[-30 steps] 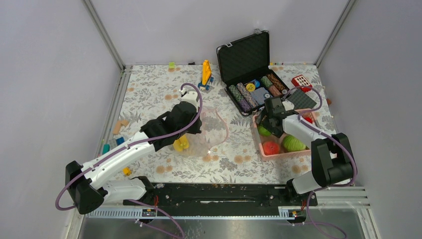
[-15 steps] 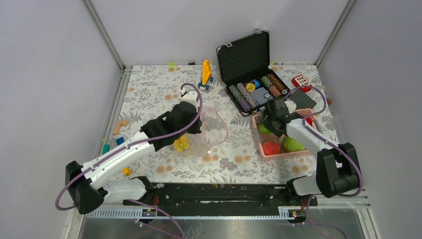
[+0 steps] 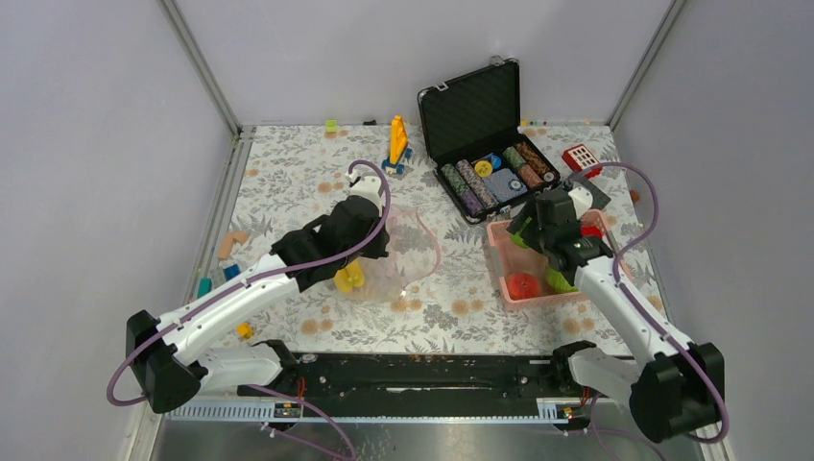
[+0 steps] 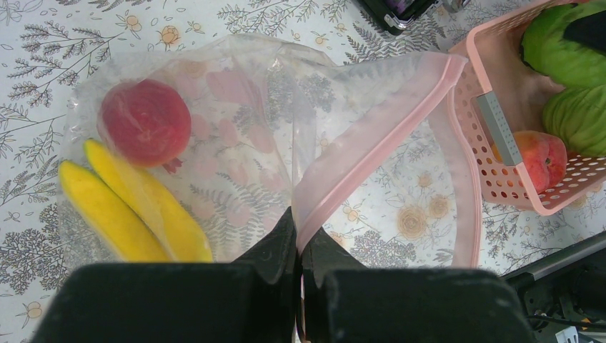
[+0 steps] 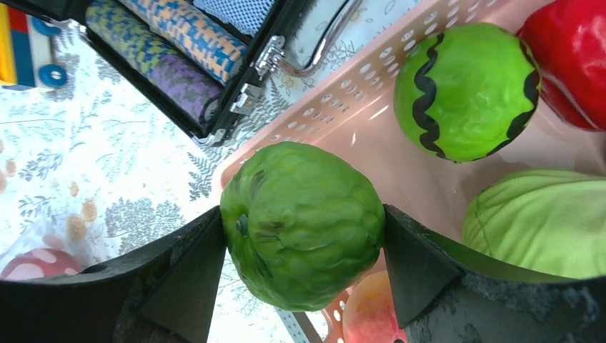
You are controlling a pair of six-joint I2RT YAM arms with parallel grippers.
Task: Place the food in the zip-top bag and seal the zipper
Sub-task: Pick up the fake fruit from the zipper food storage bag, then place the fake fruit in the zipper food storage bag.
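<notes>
Left arm stretched forward, left black gripper pinched on the pale-pink zipper strip. Right arm extended, right black gripper clamping a bumpy green toy fruit.

Case: open at your far side, poker chips in rows inside.
Basket: pink, perforated, just beside your case.
Blocks: scattered along your left edge.

No lettering, number, brand or sign can be read in any of these views. The stacked poker chips in the black case by the far edge of the worktop show checked colour patterns. The grey strip on the rim of the pink basket carries no marks that can be read.
</notes>
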